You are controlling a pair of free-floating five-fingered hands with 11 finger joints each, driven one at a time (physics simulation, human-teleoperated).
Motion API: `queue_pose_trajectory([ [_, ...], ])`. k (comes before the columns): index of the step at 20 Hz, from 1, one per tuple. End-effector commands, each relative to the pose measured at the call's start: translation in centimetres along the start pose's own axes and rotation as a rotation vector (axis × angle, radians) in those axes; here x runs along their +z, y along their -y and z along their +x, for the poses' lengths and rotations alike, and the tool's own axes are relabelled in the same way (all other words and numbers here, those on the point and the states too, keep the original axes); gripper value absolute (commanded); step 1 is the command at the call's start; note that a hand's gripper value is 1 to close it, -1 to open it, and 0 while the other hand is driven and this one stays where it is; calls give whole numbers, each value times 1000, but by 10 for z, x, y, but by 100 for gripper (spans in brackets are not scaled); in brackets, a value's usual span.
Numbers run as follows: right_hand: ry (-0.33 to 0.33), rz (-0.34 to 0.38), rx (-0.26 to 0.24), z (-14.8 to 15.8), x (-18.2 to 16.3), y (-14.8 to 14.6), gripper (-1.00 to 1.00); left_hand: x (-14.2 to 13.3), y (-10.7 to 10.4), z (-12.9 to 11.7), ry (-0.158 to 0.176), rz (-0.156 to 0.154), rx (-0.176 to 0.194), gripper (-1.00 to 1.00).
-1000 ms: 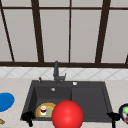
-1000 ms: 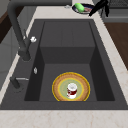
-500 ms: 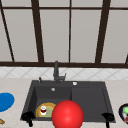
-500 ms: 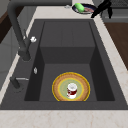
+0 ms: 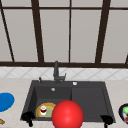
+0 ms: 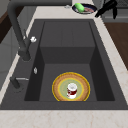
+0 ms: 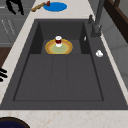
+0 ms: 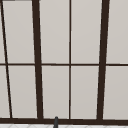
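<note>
My left hand (image 5: pixel 28 117) hangs at the sink's front left corner, fingers relaxed and holding nothing; in the right side view the left hand (image 7: pixel 15 6) shows at the top left, off the counter's edge. My right hand (image 5: pixel 107 119) floats at the front right corner, open, and the right hand (image 6: pixel 107 8) has its straight fingers beside a dark bowl (image 6: pixel 84 8). In the black sink (image 5: pixel 87 97) lies a yellow plate (image 6: pixel 57 87) with a small red and white cup (image 6: pixel 72 90) on it. A big red ball (image 5: pixel 67 114) sits at the front middle.
A black faucet (image 5: pixel 56 72) stands behind the basin. On the left counter lie a blue plate (image 5: pixel 5 101) and a wooden-handled tool (image 7: pixel 40 6). The dark bowl (image 5: pixel 123 112) on the right counter holds a green thing. The sink's right half is a flat drainer.
</note>
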Motion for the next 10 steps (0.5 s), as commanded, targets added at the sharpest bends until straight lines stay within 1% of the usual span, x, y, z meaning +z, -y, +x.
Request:
queue_pose_trajectory([
  [1, 2, 0, 1, 0, 0, 0, -100, 0, 0, 0, 0, 0, 0, 0],
  [2, 6, 1, 3, 0, 0, -1, -100, 0, 0, 0, 0, 0, 0, 0],
  [3, 1, 4, -1, 0, 1, -1, 0, 0, 0, 0, -1, 2, -7, -100],
  [4, 3, 0, 12, 0, 1, -1, 0, -4, -1, -3, -13, 14, 3, -100],
  [5, 3, -2, 11, 0, 1, -1, 0, -7, -3, -6, -11, 12, 8, -100],
  [7, 1, -7, 7, 0, 1, -1, 0, -11, -9, -19, -11, -1, 31, -100],
  [9, 1, -10, 5, 0, 1, -1, 0, -15, -15, -33, -25, -16, 69, -100],
  [10, 1, -11, 3, 0, 1, -1, 0, -15, -18, -39, -26, -18, 82, -100],
])
